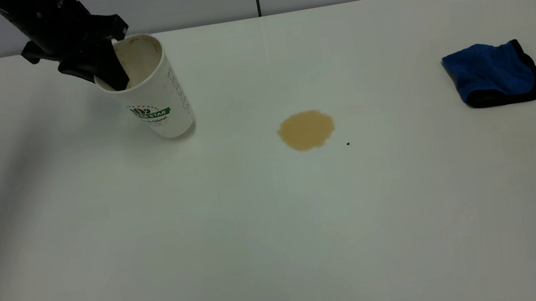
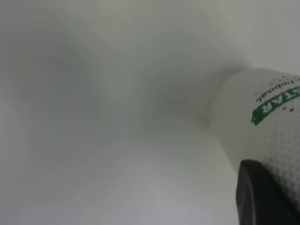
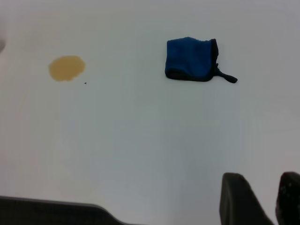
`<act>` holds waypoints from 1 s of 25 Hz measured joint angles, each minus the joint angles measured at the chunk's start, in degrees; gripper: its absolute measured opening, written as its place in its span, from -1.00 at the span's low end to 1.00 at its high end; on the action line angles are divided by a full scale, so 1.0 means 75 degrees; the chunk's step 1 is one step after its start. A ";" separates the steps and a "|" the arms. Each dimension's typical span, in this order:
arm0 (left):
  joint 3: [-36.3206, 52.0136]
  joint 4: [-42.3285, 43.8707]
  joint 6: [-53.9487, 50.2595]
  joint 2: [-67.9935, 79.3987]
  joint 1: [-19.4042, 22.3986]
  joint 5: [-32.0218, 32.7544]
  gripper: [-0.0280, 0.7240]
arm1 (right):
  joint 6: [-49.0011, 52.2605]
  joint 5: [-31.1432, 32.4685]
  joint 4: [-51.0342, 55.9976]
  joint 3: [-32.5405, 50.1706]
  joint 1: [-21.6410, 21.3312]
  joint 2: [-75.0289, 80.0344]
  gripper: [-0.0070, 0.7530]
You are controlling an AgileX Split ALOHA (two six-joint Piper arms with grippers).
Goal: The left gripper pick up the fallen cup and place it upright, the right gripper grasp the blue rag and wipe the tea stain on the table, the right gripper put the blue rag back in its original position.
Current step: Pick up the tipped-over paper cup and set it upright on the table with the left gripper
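Exterior view shows the left end effector (image 1: pixel 117 69) clamped on the rim of the cup (image 1: pixel 154 90), one dark finger reaching down inside the stained mouth and the other on the outer wall, with the cup tilted and its base touching or almost touching the tabletop (image 1: pixel 279 233) just below the end effector. A paper cup like this should be very light and nearly empty, with thin walls that give under pressure, so a rim pinch is a fair hold, but a hard squeeze could crease the lip, and a light base may skid or tip when let go unless it is set down flat first. The left wrist view shows only one dark finger (image 2: pixel 262 197) pressed against the dimpled wall of the cup (image 2: pixel 267 136) near the green banner. The tea stain (image 1: pixel 306 130) lies well to the side of the held cup, a thin brown puddle that will smear rather than lift unless the cloth is pressed flat over it. The blue rag (image 1: pixel 493 72) sits farther off again, beyond the stain, folded, with a short black strap trailing from one corner; it looks soft and limp, so pinching the thick folded body from above seems safer than taking the strap. The right end effector (image 3: pixel 262 201) is out of the exterior view; its wrist camera shows two dark finger tips slightly apart with nothing between them, well away from the rag (image 3: pixel 192 58) and the stain (image 3: pixel 67 68).
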 joint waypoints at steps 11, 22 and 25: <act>0.0000 -0.0001 -0.0387 0.0213 0.0000 0.0139 -0.60 | 0.0000 0.0000 0.0000 0.0000 0.0000 0.0000 -0.36; -0.0282 0.0023 -0.0415 0.0040 0.0000 0.0356 0.94 | 0.0000 0.0000 0.0000 0.0000 0.0000 0.0000 -0.36; -0.0891 0.0096 -0.0415 -0.0101 0.0000 0.0854 0.97 | 0.0000 0.0000 0.0000 0.0000 0.0000 0.0000 -0.36</act>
